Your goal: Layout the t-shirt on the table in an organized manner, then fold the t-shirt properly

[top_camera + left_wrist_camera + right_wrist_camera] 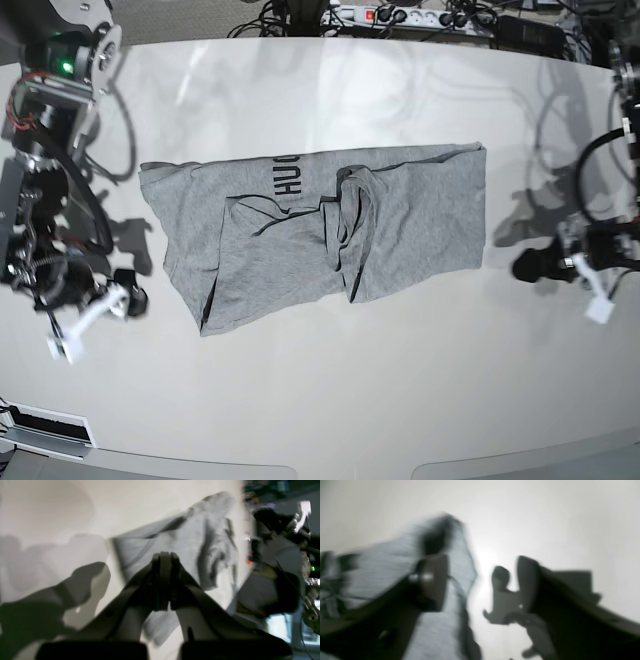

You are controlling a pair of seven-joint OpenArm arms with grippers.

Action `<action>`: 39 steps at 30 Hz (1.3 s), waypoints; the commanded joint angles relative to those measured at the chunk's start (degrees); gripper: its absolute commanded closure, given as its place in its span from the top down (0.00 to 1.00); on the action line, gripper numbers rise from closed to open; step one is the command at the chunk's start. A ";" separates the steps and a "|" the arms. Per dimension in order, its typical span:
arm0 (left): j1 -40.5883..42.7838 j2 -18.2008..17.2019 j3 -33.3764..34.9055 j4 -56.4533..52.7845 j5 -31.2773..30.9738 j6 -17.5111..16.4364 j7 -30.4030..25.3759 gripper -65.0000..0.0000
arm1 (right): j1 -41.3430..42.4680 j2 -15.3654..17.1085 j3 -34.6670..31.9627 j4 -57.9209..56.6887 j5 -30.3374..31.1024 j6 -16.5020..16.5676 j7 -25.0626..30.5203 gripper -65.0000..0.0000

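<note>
The grey t-shirt [400, 220] lies crumpled in the middle of the white table [320, 390], partly doubled over, with black letters [283, 175] showing near its far edge. Bunched folds run down its centre. My left gripper [525, 267] hovers just right of the shirt's right edge; in the left wrist view the left gripper [163, 557] is shut with nothing between its jaws, the t-shirt [190, 542] beyond it. My right gripper [128, 300] is off the shirt's left corner. The blurred right wrist view shows the right gripper [480, 580] open and empty, with the t-shirt [382, 567] behind one finger.
A power strip [400, 15] and a tangle of cables run along the table's far edge. Arm bases stand at the far left [60, 70] and far right [625, 60]. The curved front edge [300, 468] of the table is near the bottom.
</note>
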 commanded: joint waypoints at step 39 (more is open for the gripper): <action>-1.25 -6.54 -0.22 0.68 -1.46 -0.47 -2.95 0.00 | 1.03 -2.49 -6.45 -0.52 16.11 12.69 -12.83 0.00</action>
